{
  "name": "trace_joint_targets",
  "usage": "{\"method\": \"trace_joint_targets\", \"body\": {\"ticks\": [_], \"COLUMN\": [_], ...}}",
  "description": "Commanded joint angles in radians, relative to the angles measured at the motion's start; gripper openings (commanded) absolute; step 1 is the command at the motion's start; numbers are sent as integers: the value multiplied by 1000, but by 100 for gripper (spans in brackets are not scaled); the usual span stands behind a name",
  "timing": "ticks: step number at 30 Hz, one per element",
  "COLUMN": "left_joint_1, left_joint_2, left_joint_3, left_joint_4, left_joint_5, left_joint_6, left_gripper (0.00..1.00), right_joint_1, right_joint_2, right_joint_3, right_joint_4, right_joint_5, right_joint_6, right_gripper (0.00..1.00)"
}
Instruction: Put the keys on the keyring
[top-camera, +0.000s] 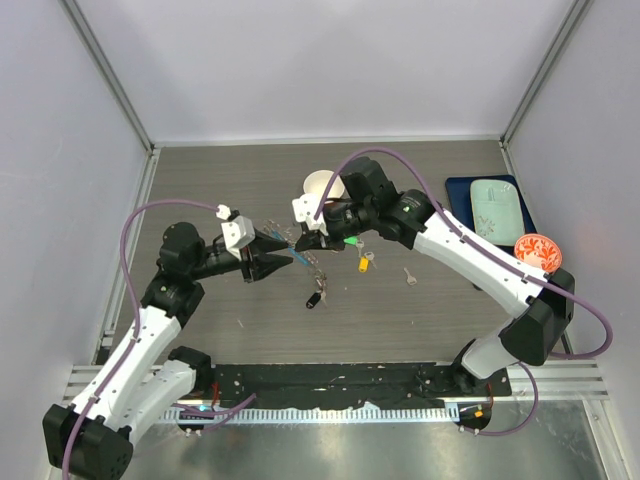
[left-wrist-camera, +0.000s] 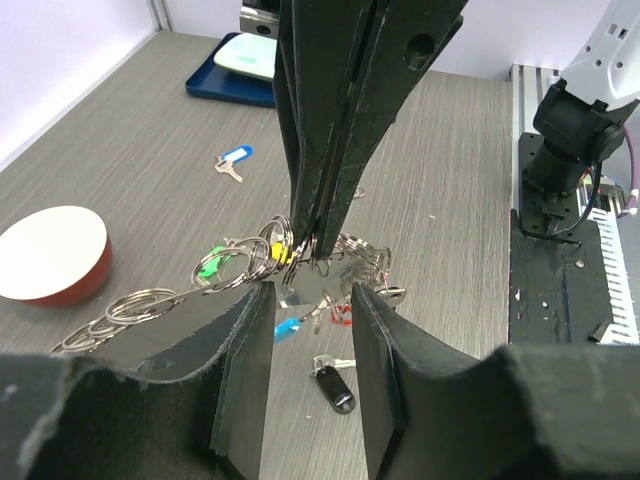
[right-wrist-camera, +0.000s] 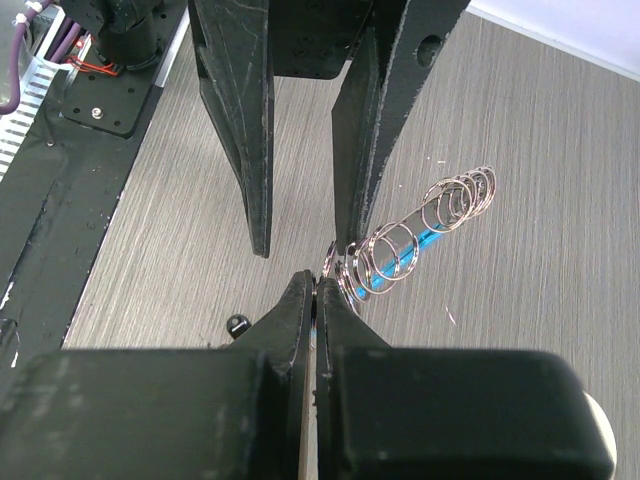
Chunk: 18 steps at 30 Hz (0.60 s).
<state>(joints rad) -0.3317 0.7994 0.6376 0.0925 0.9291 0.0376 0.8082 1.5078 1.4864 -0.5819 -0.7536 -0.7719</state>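
Left tool (left-wrist-camera: 312, 292) released; right tool (right-wrist-camera: 316, 277) clenched on the one keyring (right-wrist-camera: 432, 210); one black-tagged key (left-wrist-camera: 335, 388), one white bowl (left-wrist-camera: 50, 250) nearby

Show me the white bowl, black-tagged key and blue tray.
white bowl (left-wrist-camera: 45, 250), left wrist view, white surface
black-tagged key (left-wrist-camera: 338, 392), left wrist view, black tag
blue tray (left-wrist-camera: 215, 85), left wrist view, near rim

- A grey wood-grain table (top-camera: 200, 180) is carrying everything below me.
- A white bowl (top-camera: 322, 183) is sitting at its far middle.
- A blue tray (top-camera: 457, 195) is lying at the far right, and an orange patterned disc (top-camera: 538, 250) is resting at its near corner, possibly overlapping the rim.
- A black-tagged key (top-camera: 315, 298) is lying near the middle.
- A yellow-tagged key (top-camera: 366, 262) and a lone key (top-camera: 409, 275) are lying to its right.
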Motion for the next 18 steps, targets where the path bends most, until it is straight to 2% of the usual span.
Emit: {"method": "trace_joint_targets", "body": {"ticks": [1,18], "left_joint_1": [2,0], "left_joint_2": [-2,-9], "left_joint_3": [24,51], "left_joint_4": [56,13], "left_joint_5": [37,28], "left_joint_6": [-2,67], "left_gripper": [40,39], "right_joint_1": [5,3], "right_joint_2": [-11,3], "right_joint_3": [2,8], "right_joint_4": [67,67], "right_joint_5": [-26,-52], "right_joint_6": [2,6], "right_gripper": [1,1]}}
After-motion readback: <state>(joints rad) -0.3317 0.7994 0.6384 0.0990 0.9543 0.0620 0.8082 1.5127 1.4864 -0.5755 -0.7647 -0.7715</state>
